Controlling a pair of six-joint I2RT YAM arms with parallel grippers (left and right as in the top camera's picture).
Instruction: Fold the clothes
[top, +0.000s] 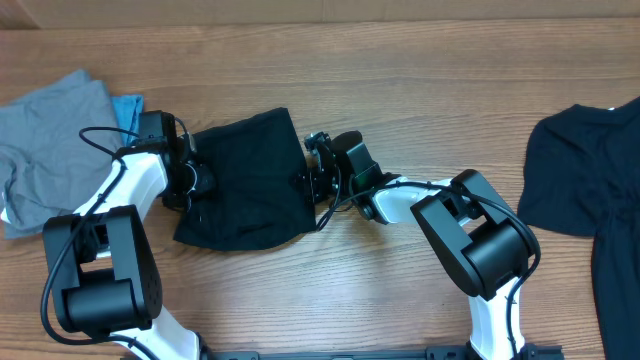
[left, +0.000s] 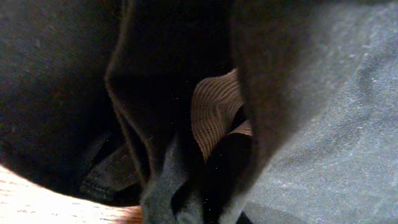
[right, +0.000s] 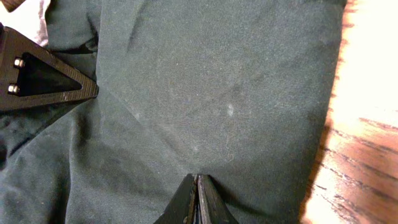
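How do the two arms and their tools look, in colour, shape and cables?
Both the left arm and the right arm have white links between bulky black joint housings, with thin black cables looping along them. The right tool has flat black fingers that taper to a point. The left tool is black too; its fingers are hidden.

Setting: robotics lab bench. Evidence: two white-and-black robot arms, left arm (top: 120, 200) and right arm (top: 470, 230), stand at the near edge of a plain wood-grain table (top: 400, 60). Exposed cables (top: 92, 137) run along them. A black garment (top: 245, 180) and a grey garment (top: 50, 140) lie on top.
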